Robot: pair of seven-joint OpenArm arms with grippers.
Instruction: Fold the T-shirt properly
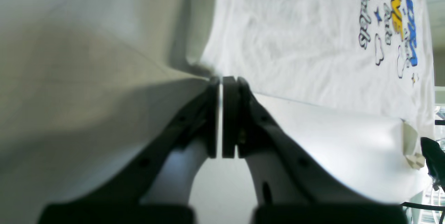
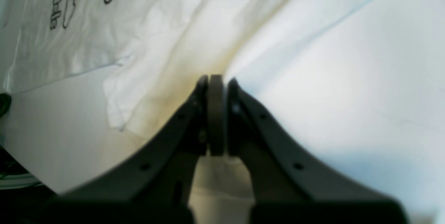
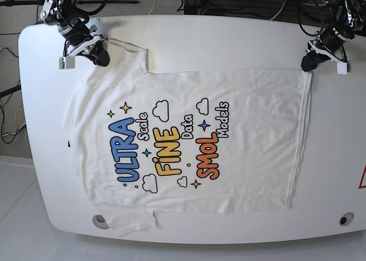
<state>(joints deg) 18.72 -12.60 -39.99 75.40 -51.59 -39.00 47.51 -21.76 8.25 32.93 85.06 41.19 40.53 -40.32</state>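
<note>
White and rounded at its corners, the counter [image 3: 229, 38] is covered across most of its middle by the T-shirt [image 3: 240, 158], which is spread flat with its printed front up. The left gripper [image 3: 307, 63] is pressed together on the shirt's hem corner at the base view's upper right, while the right gripper [image 3: 102, 59] is pinched on cloth by the sleeve at that view's upper left.

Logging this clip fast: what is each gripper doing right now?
Left gripper: closed, pinching the hem corner of the T-shirt.
Right gripper: closed on T-shirt fabric at the sleeve end.
</note>
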